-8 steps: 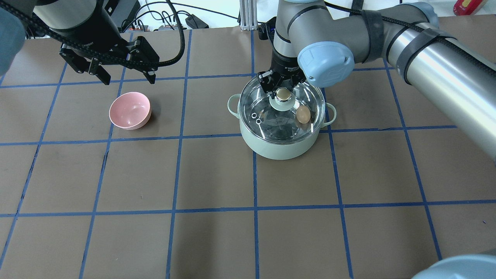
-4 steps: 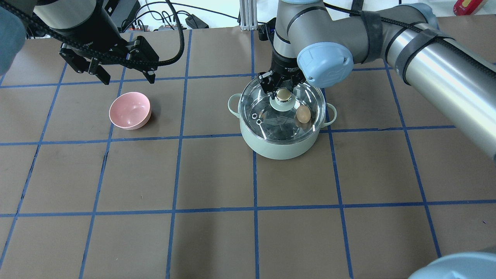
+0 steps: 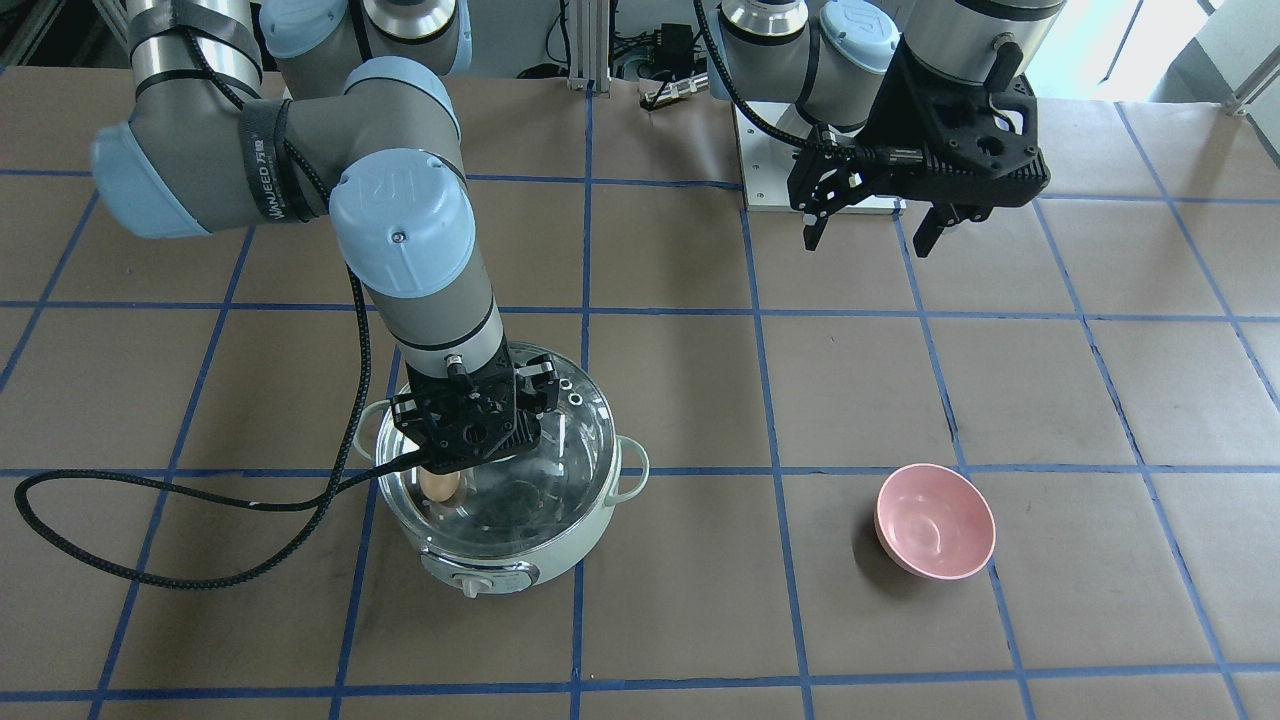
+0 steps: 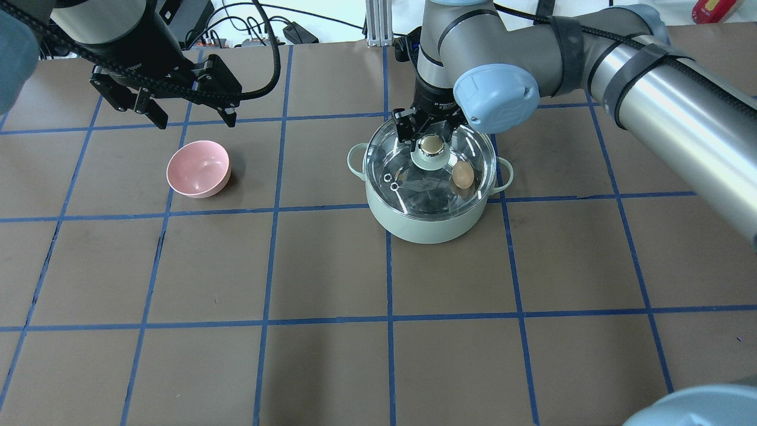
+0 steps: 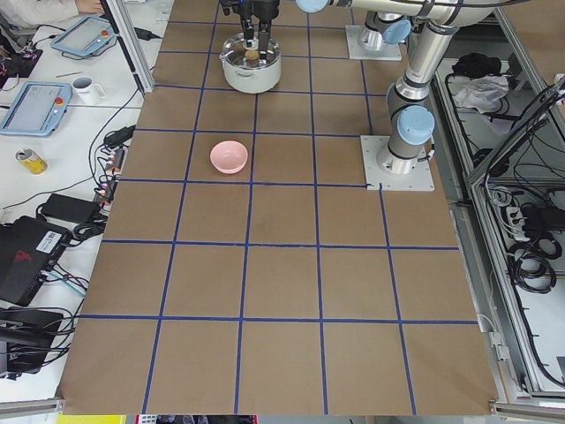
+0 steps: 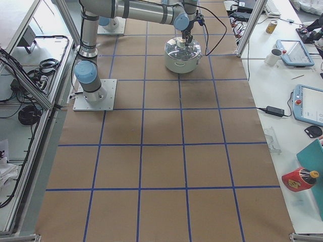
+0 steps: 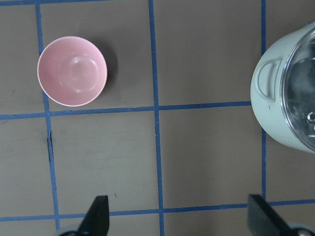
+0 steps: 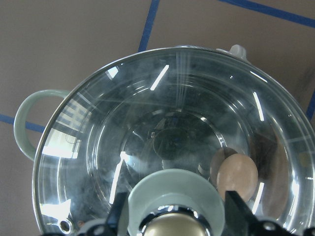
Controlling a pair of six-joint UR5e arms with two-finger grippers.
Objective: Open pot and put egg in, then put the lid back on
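The mint-green pot (image 4: 426, 228) stands right of centre with the glass lid (image 4: 408, 171) seated on it. The tan egg (image 4: 463, 175) lies inside, seen through the glass, and also shows in the right wrist view (image 8: 237, 178). My right gripper (image 4: 430, 134) is over the lid's gold knob (image 4: 432, 144). In the right wrist view its fingers (image 8: 118, 214) stand on either side of the knob, apart from it, so it is open. My left gripper (image 4: 195, 121) is open and empty, high above the table behind the pink bowl.
A pink bowl (image 4: 199, 168) sits on the table left of the pot, empty. A black cable (image 3: 150, 560) from the right arm loops over the table beside the pot. Cables and an aluminium post (image 4: 374, 23) lie at the far edge.
My right gripper has barely moved and is still at the knob. The lid, pot and egg have not moved. The left arm has barely moved.
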